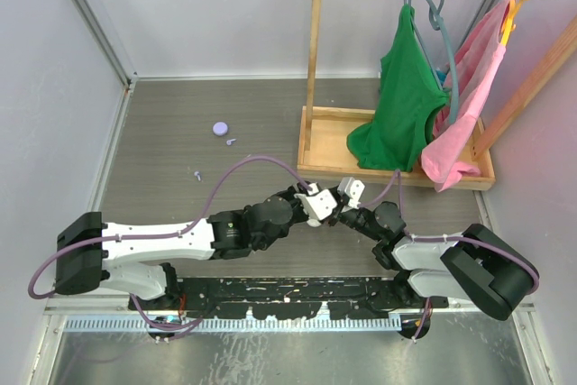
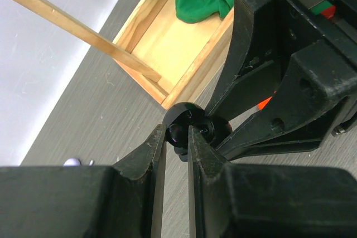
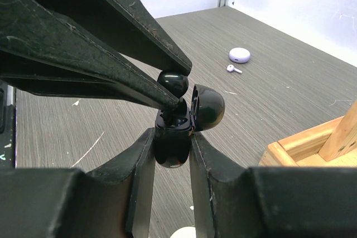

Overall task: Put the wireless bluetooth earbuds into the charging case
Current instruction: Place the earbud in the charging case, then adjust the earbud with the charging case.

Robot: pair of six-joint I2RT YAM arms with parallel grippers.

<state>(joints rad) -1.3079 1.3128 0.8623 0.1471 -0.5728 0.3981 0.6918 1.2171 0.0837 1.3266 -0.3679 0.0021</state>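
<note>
My right gripper (image 3: 173, 137) is shut on the black charging case (image 3: 172, 146), held upright with its lid (image 3: 208, 107) swung open to the right. My left gripper (image 2: 177, 136) is shut on a black earbud (image 2: 176, 131). In the right wrist view that black earbud (image 3: 173, 82) sits at the case's open top, its stem pointing down into a well. From above, the two grippers meet over the table's middle, left gripper (image 1: 317, 201) against right gripper (image 1: 346, 194). A lilac earbud (image 1: 232, 142) lies loose on the table, and another small earbud (image 1: 196, 173) lies nearer.
A lilac round case (image 1: 220, 130) rests at the back left beside the loose earbud. A wooden clothes rack with a tray base (image 1: 326, 135) holds a green garment (image 1: 403, 96) and a pink garment (image 1: 469, 87) at the back right. A white rounded thing (image 3: 184, 232) lies below the right gripper.
</note>
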